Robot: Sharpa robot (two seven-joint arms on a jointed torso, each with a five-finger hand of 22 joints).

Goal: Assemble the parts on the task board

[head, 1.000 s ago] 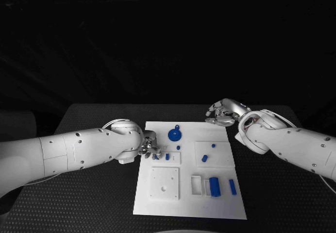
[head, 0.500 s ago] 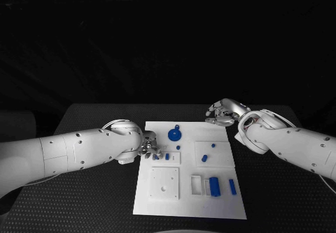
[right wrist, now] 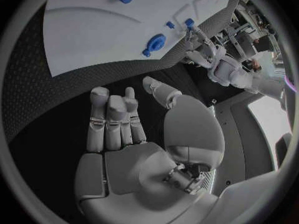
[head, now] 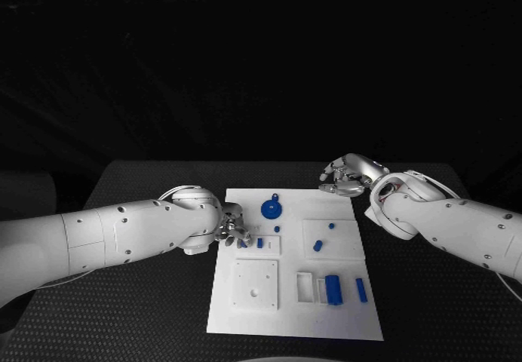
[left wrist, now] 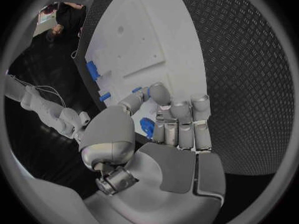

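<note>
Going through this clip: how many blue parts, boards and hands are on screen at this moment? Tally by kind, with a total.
Blue parts lying on the board, by the head view: 8
Blue part held in the left hand: 0
White task board: 1
Silver hands, left hand and right hand: 2
Total: 11

- No readable text, label, brand, number or sign is showing on the task board (head: 292, 302), its blue parts (head: 333, 289) or the table (head: 142, 317).
</note>
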